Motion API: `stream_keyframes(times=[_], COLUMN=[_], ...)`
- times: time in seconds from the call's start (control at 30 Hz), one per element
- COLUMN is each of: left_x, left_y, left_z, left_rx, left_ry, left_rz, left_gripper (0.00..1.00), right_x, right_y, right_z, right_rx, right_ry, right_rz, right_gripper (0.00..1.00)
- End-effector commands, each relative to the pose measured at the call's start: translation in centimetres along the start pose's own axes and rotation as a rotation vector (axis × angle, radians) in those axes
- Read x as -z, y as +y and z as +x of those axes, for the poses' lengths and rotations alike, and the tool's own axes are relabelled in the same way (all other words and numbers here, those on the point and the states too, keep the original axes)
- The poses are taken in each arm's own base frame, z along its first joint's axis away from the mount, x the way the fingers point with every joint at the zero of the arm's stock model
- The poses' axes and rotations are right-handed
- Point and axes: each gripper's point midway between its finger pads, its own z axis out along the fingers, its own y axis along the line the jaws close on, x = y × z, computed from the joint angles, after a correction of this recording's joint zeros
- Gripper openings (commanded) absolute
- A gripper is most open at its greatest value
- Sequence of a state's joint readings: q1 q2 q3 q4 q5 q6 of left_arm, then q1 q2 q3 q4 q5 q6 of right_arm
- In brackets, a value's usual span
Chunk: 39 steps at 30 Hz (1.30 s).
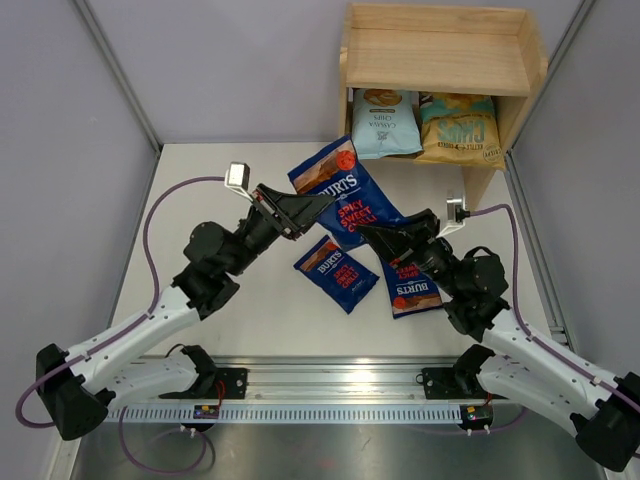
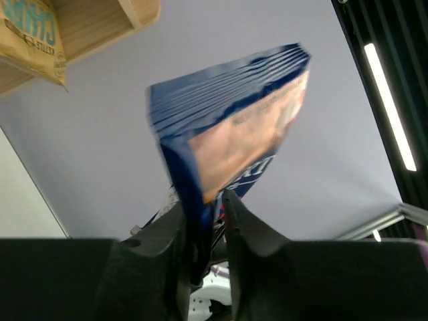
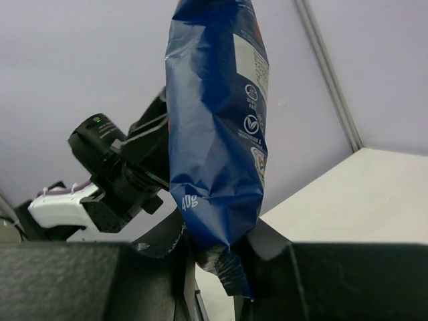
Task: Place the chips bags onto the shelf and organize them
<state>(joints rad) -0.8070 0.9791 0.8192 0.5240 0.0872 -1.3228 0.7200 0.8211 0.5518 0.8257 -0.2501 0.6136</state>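
The shelf [image 1: 440, 60] stands at the table's [image 1: 250, 330] far right corner, its lower tier mostly in shadow and its light wooden top tier bare. The large Burts bag [image 1: 345, 190] is held up off the table between the two arms. Its long axis runs from far-left to near-right in the overhead view, and its near end is hidden behind the right gripper [image 1: 368, 233]. It is dark blue and crinkled, with red lettering. On the lower tier the yellow-gold bag [image 1: 461, 130] stands upright on the right, its top lost under the board, and the light blue bag [image 1: 386, 122] stands just beside it. One small Burts bag [image 1: 336, 273] lies flat and slanted mid-table. A second small Burts bag [image 1: 415, 290] lies half covered by the right arm. The right gripper pinches the large bag's bottom corner. The bag's side edge stands between the left gripper's [image 2: 204, 200] fingers, but I cannot tell whether they press it.
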Motion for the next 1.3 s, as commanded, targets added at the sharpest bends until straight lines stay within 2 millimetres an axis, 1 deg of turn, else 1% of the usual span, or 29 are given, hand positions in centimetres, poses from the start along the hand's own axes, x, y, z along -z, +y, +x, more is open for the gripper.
stream_keyframes(times=[0.0,0.03,0.07,0.1,0.13,0.17,0.23,0.27,0.3,0.37,0.4,0.47,0.5,0.53,0.6,0.67,0.7,0.73,0.77,0.8,0.87,0.9,0.93,0.97,1.0,1.07,1.1,1.13,1.27], left_x=[-0.5,-0.6,-0.7,-0.8,-0.8,-0.9,-0.2,0.1,0.8,1.7,2.4,3.4,4.1,4.6,5.9,6.9,7.6,8.2,8.6,9.4,10.3,10.9,11.4,12.1,12.7,13.4,13.9,14.1,15.3], left_y=[-2.7,-3.1,-3.0,-2.4,-1.9,-2.2,-0.1,-0.6,0.8,1.4,2.1,2.6,3.7,4.0,4.9,5.8,6.2,6.6,6.8,7.2,7.5,7.8,7.4,7.7,7.2,7.0,7.0,6.9,6.4], left_z=[-2.6,-2.7,-2.9,-2.9,-3.6,-4.8,-5.8,-7.6,-7.8,-8.9,-9.0,-9.3,-9.1,-9.0,-8.9,-8.7,-8.6,-8.5,-8.6,-8.5,-8.7,-8.6,-8.7,-8.9,-9.1,-9.5,-9.6,-9.7,-10.3], left_rx=[-0.215,-0.288,-0.32,-0.346,-0.409,-0.442,-0.53,-0.555,-0.586,-0.666,-0.689,-0.731,-0.745,-0.754,-0.771,-0.79,-0.8,-0.817,-0.823,-0.829,-0.845,-0.849,-0.858,-0.865,-0.87,-0.882,-0.888,-0.896,-0.912], left_ry=[-0.091,-0.091,-0.094,-0.088,-0.111,-0.158,-0.166,-0.233,-0.219,-0.23,-0.212,-0.203,-0.177,-0.167,-0.142,-0.119,-0.099,-0.084,-0.081,-0.065,-0.058,-0.047,-0.054,-0.056,-0.069,-0.084,-0.082,-0.085,-0.108], left_rz=[0.013,0.028,0.018,-0.014,-0.049,-0.082,-0.222,-0.277,-0.359,-0.444,-0.492,-0.538,-0.578,-0.595,-0.635,-0.677,-0.697,-0.715,-0.734,-0.762,-0.791,-0.806,-0.801,-0.824,-0.82,-0.837,-0.847,-0.849,-0.868], left_gripper=[0.32,0.33,0.35,0.4,0.43,0.44,0.49,0.5,0.53,0.6,0.62,0.67,0.69,0.7,0.75,0.8,0.82,0.85,0.86,0.88,0.9,0.92,0.94,0.95,0.98,0.99,0.99,0.99,0.99], right_x=[-0.7,-0.6,-0.5,-0.7,-0.6,-0.3,-0.3,0.4,0.1,0.2,0.1,-0.6,-0.6,-1.4,-2.3,-2.9,-3.8,-4.2,-4.7,-5.7,-6.5,-7.3,-7.7,-8.5,-8.7,-9.6,-10.7,-10.8,-11.4], right_y=[-0.4,-1.0,-1.7,-1.7,-2.5,-3.7,-5.1,-6.4,-6.5,-7.5,-8.1,-9.2,-10.3,-11.2,-11.6,-13.6,-13.2,-15.0,-15.5,-15.1,-17.5,-17.2,-18.9,-18.7,-21.1,-22.4,-21.9,-24.1,-26.3], right_z=[-3.0,-3.5,-3.0,-3.5,-4.1,-3.4,-5.0,-4.6,-5.8,-7.0,-8.8,-9.6,-12.1,-11.6,-13.6,-14.3,-15.8,-15.6,-15.9,-17.4,-17.4,-18.7,-18.4,-19.5,-18.4,-18.3,-19.7,-18.3,-18.6], right_rx=[-0.061,-0.09,-0.106,-0.117,-0.147,-0.17,-0.201,-0.207,-0.205,-0.219,-0.215,-0.268,-0.264,-0.32,-0.327,-0.336,-0.327,-0.342,-0.345,-0.346,-0.369,-0.366,-0.381,-0.387,-0.419,-0.436,-0.438,-0.463,-0.517], right_ry=[-0.047,-0.067,-0.041,-0.05,-0.078,-0.053,-0.116,-0.1,-0.13,-0.17,-0.217,-0.218,-0.268,-0.239,-0.279,-0.302,-0.323,-0.323,-0.329,-0.35,-0.363,-0.388,-0.397,-0.411,-0.4,-0.396,-0.415,-0.399,-0.443], right_rz=[0.13,0.18,0.223,0.242,0.298,0.373,0.48,0.562,0.58,0.627,0.643,0.642,0.65,0.637,0.624,0.666,0.647,0.681,0.686,0.666,0.705,0.688,0.72,0.718,0.775,0.79,0.77,0.827,0.911], right_gripper=[0.1,0.08,0.08,0.07,0.09,0.09,0.09,0.08,0.08,0.06,0.06,0.06,0.06,0.06,0.06,0.06,0.07,0.06,0.07,0.06,0.06,0.06,0.06,0.08,0.08,0.07,0.08,0.07,0.09])
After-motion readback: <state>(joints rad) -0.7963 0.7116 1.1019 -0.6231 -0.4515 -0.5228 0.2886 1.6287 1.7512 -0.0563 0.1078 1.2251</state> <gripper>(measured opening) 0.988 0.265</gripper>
